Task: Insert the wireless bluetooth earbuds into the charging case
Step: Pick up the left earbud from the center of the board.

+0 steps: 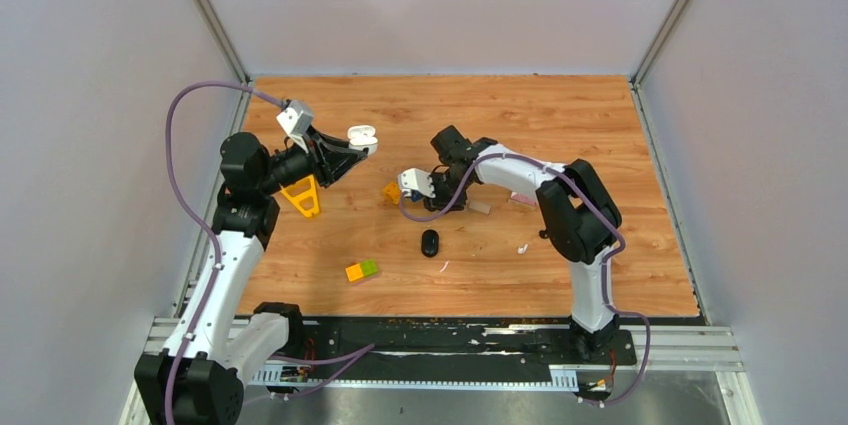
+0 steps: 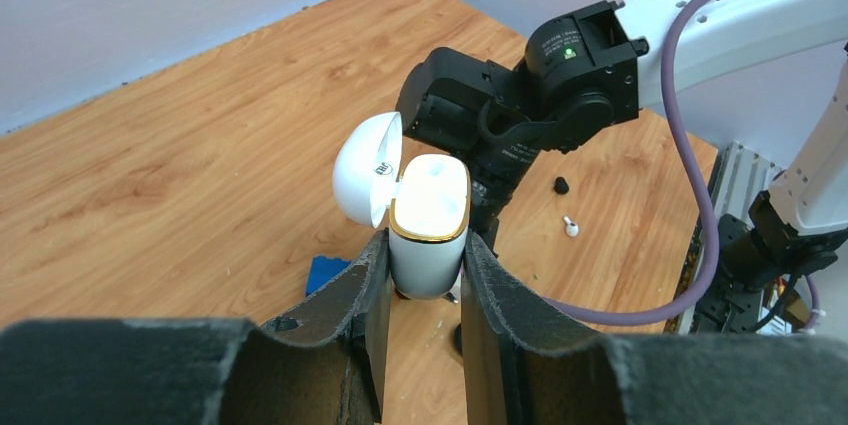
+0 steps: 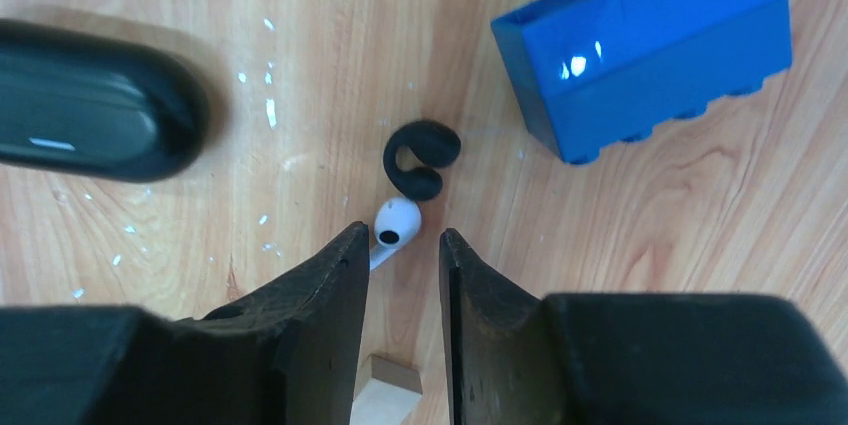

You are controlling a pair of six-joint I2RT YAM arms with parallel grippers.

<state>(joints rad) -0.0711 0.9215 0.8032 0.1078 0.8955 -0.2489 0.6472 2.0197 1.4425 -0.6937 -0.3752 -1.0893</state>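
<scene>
My left gripper point(image 2: 425, 245) is shut on the white charging case point(image 2: 430, 225), held upright above the table with its lid point(image 2: 365, 170) flipped open. In the top view the case point(image 1: 361, 135) hangs at the left-centre. My right gripper point(image 3: 402, 237) points down at the table, open. A white earbud point(image 3: 397, 225) with a short stem lies on the wood just ahead of its tips, the stem running under the left finger point(image 3: 340, 265). A black rounded earbud point(image 3: 420, 158) touches it beyond. Another white earbud point(image 1: 522, 248) lies further right.
A blue block point(image 3: 650, 45) stands close beyond the right gripper and a black oval case point(image 3: 90, 115) to its left. A wooden block point(image 3: 385, 395) lies under the fingers. A yellow triangle point(image 1: 302, 195) and an orange-green block point(image 1: 362, 270) lie on the left.
</scene>
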